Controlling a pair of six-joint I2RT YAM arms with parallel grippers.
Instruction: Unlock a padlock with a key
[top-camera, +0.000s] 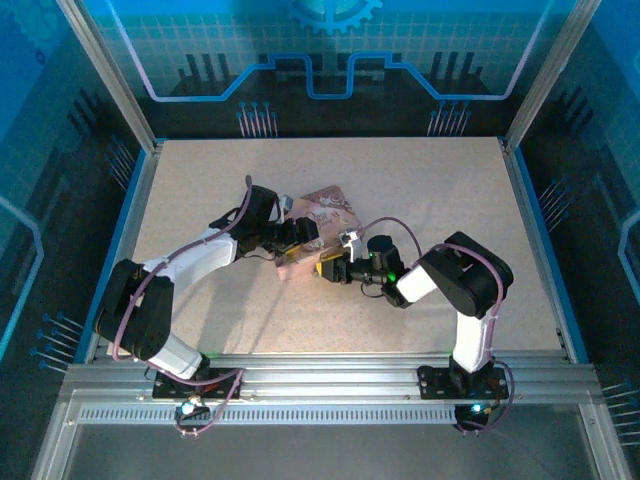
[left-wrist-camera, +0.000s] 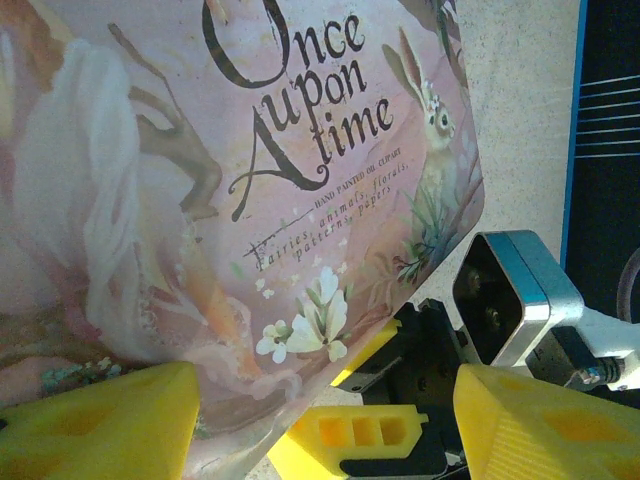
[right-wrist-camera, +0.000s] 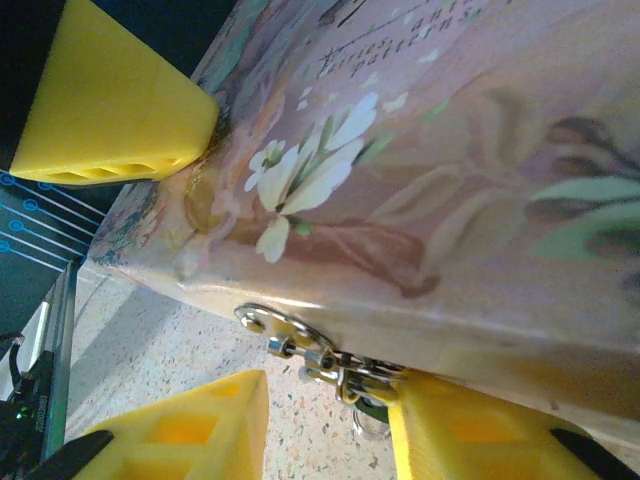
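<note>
One pink tin (top-camera: 322, 215) sits mid tabletop (top-camera: 450, 180). Left gripper (left-wrist-camera: 325, 400) straddles its corner, fingers wide apart, prob. bracing it. Right gripper (right-wrist-camera: 328, 400), fingers part-open w/ nothing held, brackets padlock (right-wrist-camera: 368, 408) hanging at tin's front hasp (right-wrist-camera: 290, 335).

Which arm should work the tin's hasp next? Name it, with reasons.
Right. The right gripper has the metal hasp on the tin between its fingers; the left gripper straddles the lid's corner, off the hasp.

We see a beige speckled tabletop (top-camera: 430, 190) across the middle of the frame, with a pink illustrated tin (top-camera: 328, 208) resting near its centre.
</note>
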